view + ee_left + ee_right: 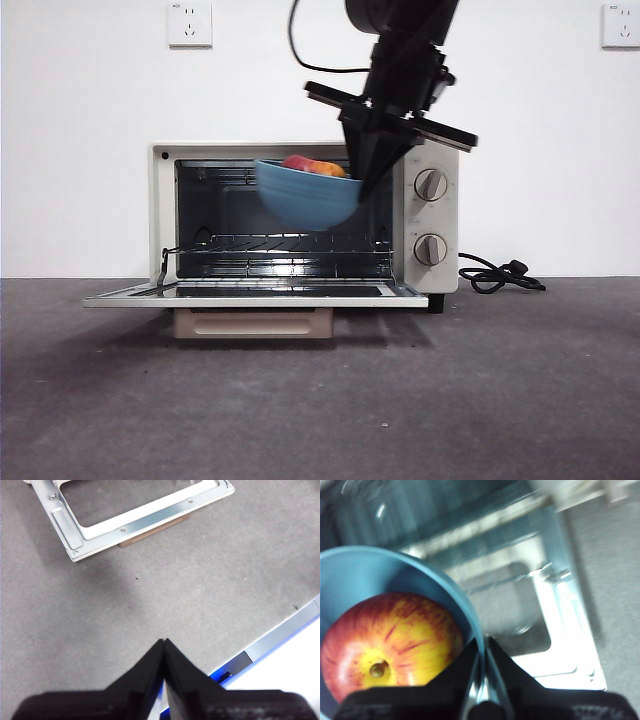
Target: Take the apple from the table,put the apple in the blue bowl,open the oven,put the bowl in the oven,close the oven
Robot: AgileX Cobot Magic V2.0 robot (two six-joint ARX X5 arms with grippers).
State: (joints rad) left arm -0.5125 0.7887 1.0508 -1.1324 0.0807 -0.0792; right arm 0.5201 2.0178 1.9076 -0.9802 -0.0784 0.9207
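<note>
The oven stands on the table with its door folded flat open and the wire rack bare inside. I hold the bowl in the air in front of the opening, above the rack and tilted, my right gripper pinched on its rim, one jaw inside and one outside. The bowl looks stiff and smooth, so a rim pinch can slip or swing, and I judge it heavier on the far side. The apple sits loose inside against the wall and could roll, so I should keep the bowl level. My left gripper waits over the table, jaws pressed together on nothing.
</note>
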